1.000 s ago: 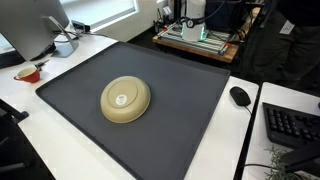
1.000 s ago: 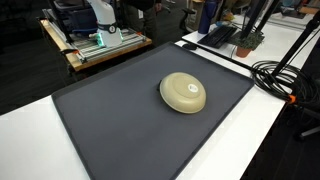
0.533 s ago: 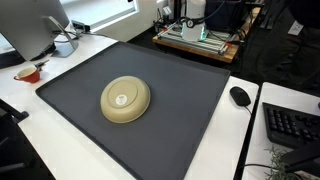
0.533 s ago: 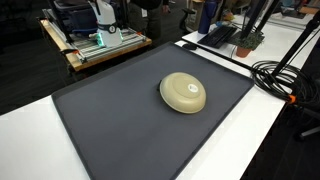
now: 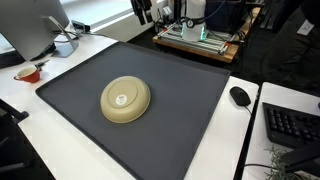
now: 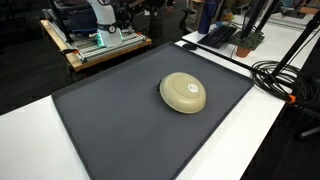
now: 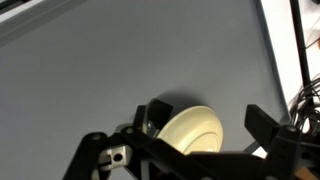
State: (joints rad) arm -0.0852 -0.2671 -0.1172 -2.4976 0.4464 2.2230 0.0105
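— did anything change since the earlier frame?
— almost nothing. the bowl (image 5: 125, 100) lay upside down in the same place, in the middle of the dark mat (image 5: 190, 110) on the counter (image 5: 230, 135).
— and the claw (image 7: 203, 120)?
— in the wrist view its fingers stood apart and held nothing. the bowl showed between them.

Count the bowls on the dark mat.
1. A beige bowl lies upside down near the middle of the dark mat; the wrist view shows the same bowl. Nothing else stands on the mat that could hide another.
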